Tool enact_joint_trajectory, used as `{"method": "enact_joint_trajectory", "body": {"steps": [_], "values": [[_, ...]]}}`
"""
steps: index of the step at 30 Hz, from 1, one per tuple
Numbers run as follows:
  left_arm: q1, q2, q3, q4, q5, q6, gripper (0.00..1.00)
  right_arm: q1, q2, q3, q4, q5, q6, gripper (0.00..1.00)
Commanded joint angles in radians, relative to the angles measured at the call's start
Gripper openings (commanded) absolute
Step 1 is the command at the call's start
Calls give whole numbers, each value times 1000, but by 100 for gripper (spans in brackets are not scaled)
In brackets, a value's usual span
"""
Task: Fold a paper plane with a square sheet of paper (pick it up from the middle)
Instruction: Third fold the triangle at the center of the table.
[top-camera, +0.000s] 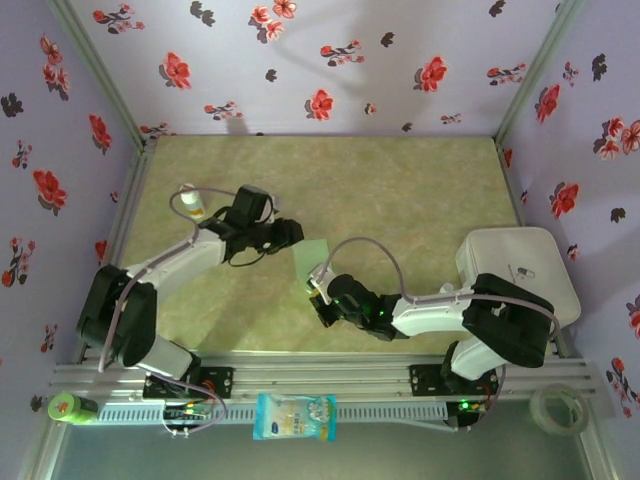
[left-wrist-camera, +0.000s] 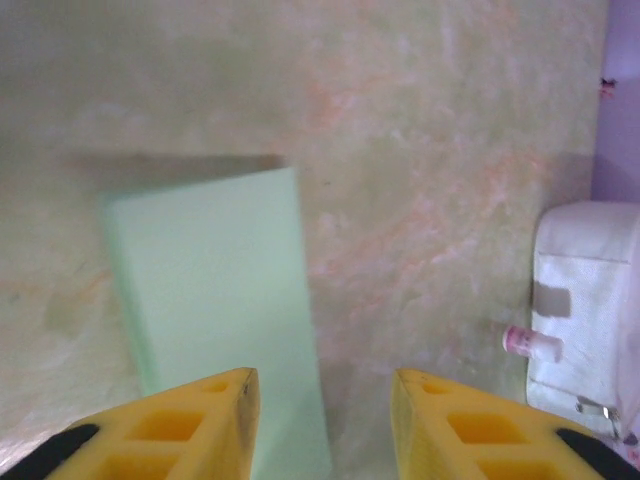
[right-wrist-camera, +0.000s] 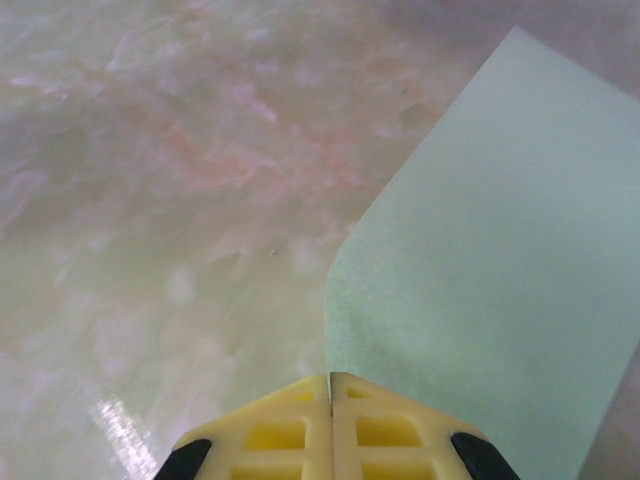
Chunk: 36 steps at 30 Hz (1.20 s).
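Note:
The square sheet of paper (top-camera: 311, 260) is pale mint green and sits lifted off the table between the two grippers. In the left wrist view the sheet of paper (left-wrist-camera: 215, 290) looks like a narrow slanted rectangle casting a shadow behind it. My left gripper (left-wrist-camera: 322, 385) is open, and the paper's right edge runs down between its yellow fingers (left-wrist-camera: 225, 400) without being pinched. My right gripper (right-wrist-camera: 330, 378) is shut on the near edge of the paper (right-wrist-camera: 480, 290), which fans up and to the right from the closed tips. From above, the right gripper (top-camera: 318, 287) is at the paper's near corner and the left gripper (top-camera: 288, 236) at its far-left side.
A small white bottle (top-camera: 190, 203) stands at the table's left edge. A white box (top-camera: 520, 270) sits at the right, also in the left wrist view (left-wrist-camera: 590, 290). On the front rail lie a white-and-blue packet (top-camera: 295, 415), a green bottle (top-camera: 72, 407) and a tape roll (top-camera: 558, 408).

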<state>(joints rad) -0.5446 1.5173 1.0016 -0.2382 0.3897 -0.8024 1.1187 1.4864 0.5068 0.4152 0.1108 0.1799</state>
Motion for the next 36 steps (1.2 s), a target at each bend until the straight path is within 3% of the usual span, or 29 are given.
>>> {"method": "enact_joint_trajectory", "body": {"steps": [1, 10, 26, 36], "values": [[5, 89, 98, -91, 73, 117, 35, -16, -9, 15, -40, -96, 53, 0], [-5, 314, 214, -145, 99, 178, 18, -73, 8, 32, -30, -193, 131, 0], [-41, 494, 263, -208, 8, 253, 14, -127, 43, 51, -26, -258, 187, 0], [-48, 515, 270, -213, 0, 262, 13, -253, 117, 98, -50, -378, 257, 0]]}}
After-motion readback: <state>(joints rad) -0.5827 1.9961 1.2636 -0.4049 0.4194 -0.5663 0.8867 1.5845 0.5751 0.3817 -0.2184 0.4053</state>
